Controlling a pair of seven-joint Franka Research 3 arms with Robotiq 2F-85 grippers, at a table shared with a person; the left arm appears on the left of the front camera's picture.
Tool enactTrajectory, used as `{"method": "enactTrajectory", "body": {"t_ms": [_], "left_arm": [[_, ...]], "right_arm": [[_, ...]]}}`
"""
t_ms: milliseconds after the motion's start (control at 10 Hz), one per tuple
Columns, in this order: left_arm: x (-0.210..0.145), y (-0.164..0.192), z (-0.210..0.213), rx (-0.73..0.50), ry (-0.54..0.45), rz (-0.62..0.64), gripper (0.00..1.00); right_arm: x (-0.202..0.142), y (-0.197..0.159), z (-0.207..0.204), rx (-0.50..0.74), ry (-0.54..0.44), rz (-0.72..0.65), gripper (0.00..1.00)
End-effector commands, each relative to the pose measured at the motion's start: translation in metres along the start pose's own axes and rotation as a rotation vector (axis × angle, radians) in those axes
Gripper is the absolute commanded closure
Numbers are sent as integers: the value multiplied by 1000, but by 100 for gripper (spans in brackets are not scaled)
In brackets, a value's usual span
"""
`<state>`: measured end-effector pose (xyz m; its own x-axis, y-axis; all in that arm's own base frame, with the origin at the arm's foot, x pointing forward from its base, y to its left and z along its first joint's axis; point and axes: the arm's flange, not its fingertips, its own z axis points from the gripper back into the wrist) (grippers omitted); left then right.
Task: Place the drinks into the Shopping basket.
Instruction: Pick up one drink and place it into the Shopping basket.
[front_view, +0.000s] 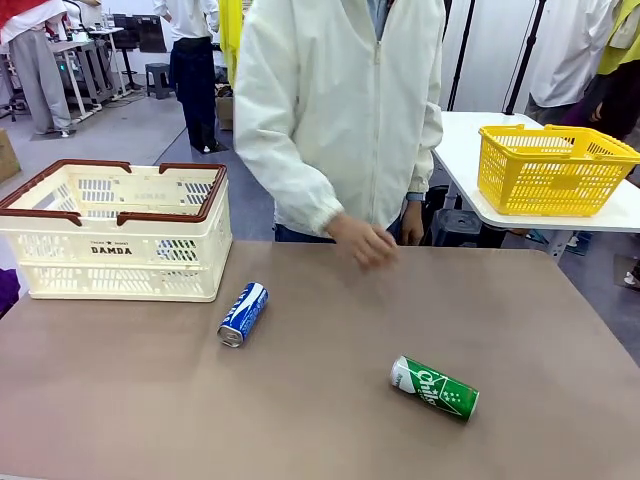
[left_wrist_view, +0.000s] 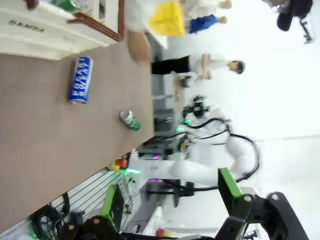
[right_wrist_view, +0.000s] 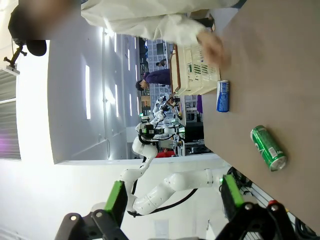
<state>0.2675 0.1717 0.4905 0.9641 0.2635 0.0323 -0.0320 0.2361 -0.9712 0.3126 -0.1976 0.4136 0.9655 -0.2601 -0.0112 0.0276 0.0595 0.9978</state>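
A blue drink can lies on its side on the brown table, just right of the cream Shopping basket with its dark brown rim. A green can lies on its side nearer the front right. The left wrist view shows my left gripper open and holding nothing, well back from the blue can and the green can. In the right wrist view my right gripper is open too, far from the green can and blue can.
A person in a white jacket stands at the far edge, one hand hovering over the table. A yellow mesh basket sits on a separate white table at the back right. Open tabletop lies around both cans.
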Motion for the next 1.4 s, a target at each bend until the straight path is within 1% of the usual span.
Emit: {"method": "enactTrajectory", "body": {"t_ms": [0,100,300,400,500,600,700,800,900,1000,1100,1200,1300], "left_arm": [[16,43,19,-159,35,49,0],[17,55,22,-204,45,59,0],[18,26,-10,-84,45,29,0],[16,-5,-47,28,73,-32,0],[14,-41,-101,190,69,-89,0],[11,-69,-155,346,98,-162,0],[8,-87,-213,508,185,-211,0],[8,-93,-269,698,189,-221,0],[-1,-91,-327,833,245,-262,0],[-11,-85,-368,932,212,-337,0],[-21,-79,-401,973,233,-453,0],[-31,-71,-426,1031,243,-536,0],[-32,-67,-438,1080,200,-530,0]], "right_arm": [[-1,4,1,0,8,-4,0],[-1,4,1,0,8,-4,0],[-1,4,1,0,8,-4,0],[-1,4,1,0,8,-4,0],[-1,4,1,0,8,-4,0],[-1,4,1,0,8,-4,0],[-1,4,1,0,8,-4,0],[-1,4,1,0,8,-4,0],[-1,4,1,0,8,-4,0],[-1,4,1,0,8,-4,0],[-1,4,1,0,8,-4,0],[-1,4,1,0,8,-4,0],[-1,4,1,0,8,-4,0]]}}
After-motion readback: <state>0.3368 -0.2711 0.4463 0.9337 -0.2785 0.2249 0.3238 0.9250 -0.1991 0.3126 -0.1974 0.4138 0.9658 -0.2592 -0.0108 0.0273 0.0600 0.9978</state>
